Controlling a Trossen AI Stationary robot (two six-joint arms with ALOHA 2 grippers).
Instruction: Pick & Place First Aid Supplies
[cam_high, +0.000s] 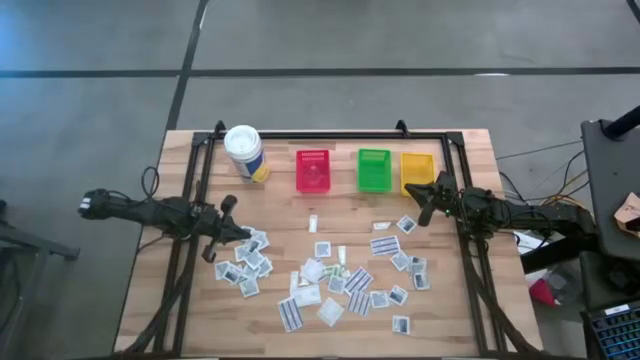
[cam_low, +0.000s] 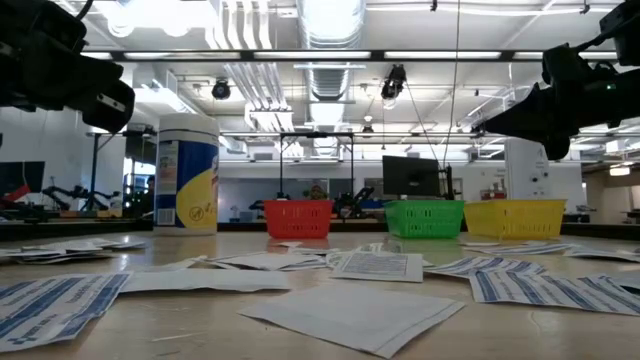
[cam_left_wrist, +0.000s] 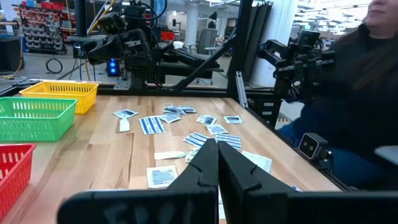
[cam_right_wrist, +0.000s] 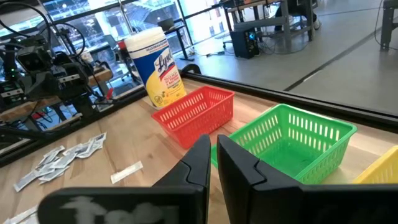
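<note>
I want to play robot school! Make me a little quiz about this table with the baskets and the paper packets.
1. True or false: the green basket stands between the red basket and the yellow basket.
2. Pick one. Where are the white paper packets? A) all in the red basket B) spread over the table C) stacked on the canister
3. Fill in: the left gripper has its fingers ___ and is empty.

Key: 1 true. 2 B. 3 shut.
</note>
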